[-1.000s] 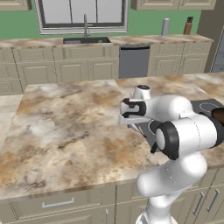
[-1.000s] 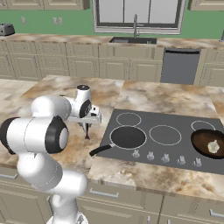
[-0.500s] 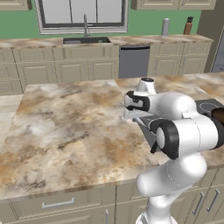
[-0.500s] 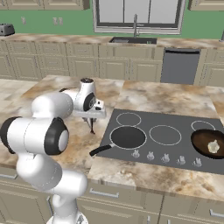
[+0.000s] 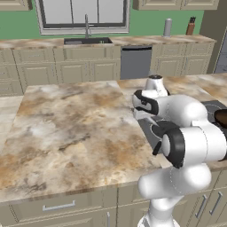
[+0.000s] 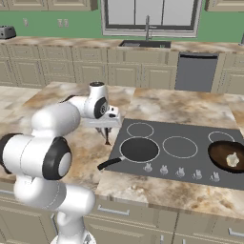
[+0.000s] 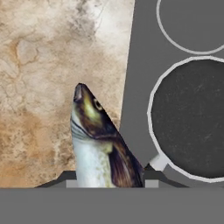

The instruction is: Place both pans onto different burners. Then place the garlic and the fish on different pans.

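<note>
The gripper (image 6: pixel 106 135) hangs over the marble counter (image 6: pixel 71 102) just left of the cooktop (image 6: pixel 190 138), its jaws clamped on the fish (image 7: pixel 98 144). From the hand camera the fish fills the gap between the two finger tips, head pointing away from the hand, pale belly and dark back showing. In the right base view it dangles as a slim dark shape below the hand (image 6: pixel 106 136), clear of the counter top.

On the cooktop the black pan (image 6: pixel 139 149) sits on the near left burner, its long thin handle reaching toward the near edge and to the left. The brown pan (image 6: pixel 228 156) sits on the near right burner with the garlic (image 6: pixel 232 159), a small pale lump, inside it. The large middle burner (image 6: pixel 180 147) is bare, as is the far left burner (image 6: pixel 140 129).

In the left base view the arm's white body hides most of the cooktop; the brown pan's edge (image 5: pixel 220 117) peeks out at the right.
</note>
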Available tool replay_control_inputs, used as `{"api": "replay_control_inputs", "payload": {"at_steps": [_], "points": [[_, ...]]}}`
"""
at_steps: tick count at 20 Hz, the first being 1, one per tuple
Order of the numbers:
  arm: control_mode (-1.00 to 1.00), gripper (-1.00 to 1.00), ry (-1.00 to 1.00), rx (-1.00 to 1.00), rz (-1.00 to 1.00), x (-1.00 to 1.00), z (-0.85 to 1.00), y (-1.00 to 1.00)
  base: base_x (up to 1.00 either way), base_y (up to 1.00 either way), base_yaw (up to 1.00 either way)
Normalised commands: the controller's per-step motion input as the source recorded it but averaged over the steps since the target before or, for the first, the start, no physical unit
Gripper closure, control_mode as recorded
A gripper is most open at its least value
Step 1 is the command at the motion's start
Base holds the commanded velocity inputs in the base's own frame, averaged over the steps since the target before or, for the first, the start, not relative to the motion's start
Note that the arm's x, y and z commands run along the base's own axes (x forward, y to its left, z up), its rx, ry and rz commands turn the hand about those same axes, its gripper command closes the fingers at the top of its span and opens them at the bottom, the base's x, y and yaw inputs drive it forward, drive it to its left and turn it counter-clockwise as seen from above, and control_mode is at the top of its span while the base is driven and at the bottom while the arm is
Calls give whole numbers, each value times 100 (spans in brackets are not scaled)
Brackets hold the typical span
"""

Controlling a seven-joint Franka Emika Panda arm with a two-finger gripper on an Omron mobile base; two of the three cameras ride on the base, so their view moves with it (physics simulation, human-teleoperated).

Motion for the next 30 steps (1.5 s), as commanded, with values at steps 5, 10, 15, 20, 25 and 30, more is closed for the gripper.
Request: {"api": "replay_control_inputs", "payload": {"at_steps": [5, 10, 15, 20, 25, 30], "points": [[-100, 100, 0, 0, 0, -32, 12, -42, 0, 0, 0], [-100, 100, 0, 0, 0, -13, 1, -26, 0, 0, 0], [-100, 100, 0, 0, 0, 0, 0, -12, 0, 0, 0], [-100, 100, 0, 0, 0, 2, 0, -9, 0, 0, 0], [-100, 100, 0, 0, 0, 10, 0, -18, 0, 0, 0], [-100, 100, 0, 0, 0, 17, 0, -26, 0, 0, 0]]}}
